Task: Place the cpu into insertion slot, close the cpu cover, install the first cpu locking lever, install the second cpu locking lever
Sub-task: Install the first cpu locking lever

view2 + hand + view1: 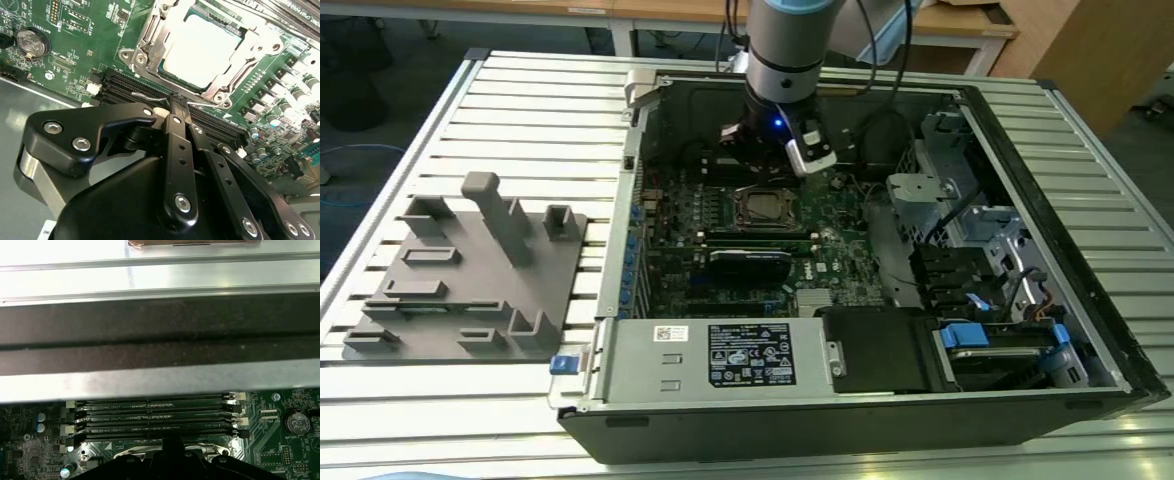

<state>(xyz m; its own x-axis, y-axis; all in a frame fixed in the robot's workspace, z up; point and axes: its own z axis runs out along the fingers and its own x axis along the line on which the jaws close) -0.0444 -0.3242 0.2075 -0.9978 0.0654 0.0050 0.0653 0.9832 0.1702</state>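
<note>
Fingers (172, 142) of the gripper (174, 102) are pressing together, their tips meeting a thin wire locking lever (147, 95); whether they are pinching it or only pushing on it, I cannot tell. The lever is running along the socket edge that is facing the black memory slots (125, 89). The cpu (200, 50) is lying in the insertion slot (131, 56) near the middle of the motherboard (75, 30), with the cpu cover (152, 42) lying flat around it. In the exterior view the arm (785, 50) is reaching down into the open computer case (854, 425), near its far edge.
</note>
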